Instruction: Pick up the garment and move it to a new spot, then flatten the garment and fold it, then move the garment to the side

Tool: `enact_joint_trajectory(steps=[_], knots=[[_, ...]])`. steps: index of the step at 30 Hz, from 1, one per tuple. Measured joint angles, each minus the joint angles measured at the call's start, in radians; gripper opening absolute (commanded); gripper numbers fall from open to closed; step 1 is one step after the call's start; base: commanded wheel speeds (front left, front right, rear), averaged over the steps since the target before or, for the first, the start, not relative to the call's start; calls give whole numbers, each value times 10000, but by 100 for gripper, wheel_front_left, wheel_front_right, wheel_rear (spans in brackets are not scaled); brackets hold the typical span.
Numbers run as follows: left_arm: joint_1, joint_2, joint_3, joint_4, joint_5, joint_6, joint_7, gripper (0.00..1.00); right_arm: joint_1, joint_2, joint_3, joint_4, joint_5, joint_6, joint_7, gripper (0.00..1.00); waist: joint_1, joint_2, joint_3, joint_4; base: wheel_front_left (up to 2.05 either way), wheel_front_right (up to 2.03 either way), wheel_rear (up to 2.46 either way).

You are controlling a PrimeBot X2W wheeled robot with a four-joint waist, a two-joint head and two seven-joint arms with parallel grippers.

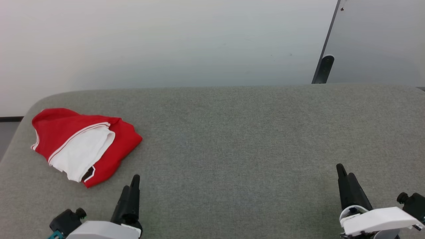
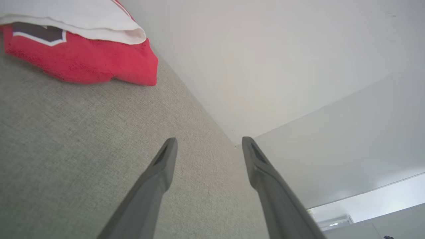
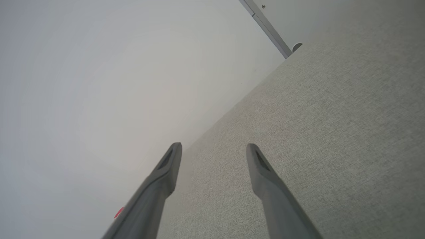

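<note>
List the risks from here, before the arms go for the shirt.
1. The garment lies bunched near the rounded left corner of the grey surface; a nudge from the open left gripper might slide it over the edge.
2. Its white part overlaps the red, so a pinch may catch one layer only and drag the rest.
3. The right gripper, also open, sits far to the right; a two-handed lift would need a long reach.

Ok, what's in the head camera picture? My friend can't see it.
A bunched red and white shirt lies at the left of a grey table. The left claw and right claw point up from the bottom corners, both empty and apart from the shirt.
</note>
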Motion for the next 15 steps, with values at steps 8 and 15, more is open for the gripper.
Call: enact_joint_trajectory(steps=[8, 15], knots=[[218, -119, 121, -554, 1960, -25, -261, 100, 174, -2, -29, -153, -2100, 0, -257, 100, 0, 0, -37, 40, 0, 0, 0], [382, -192, 176, -846, 3114, -35, -447, 100, 175, -2, -174, -217, -3166, 0, -451, 100, 0, 0, -42, 60, 0, 0, 0]])
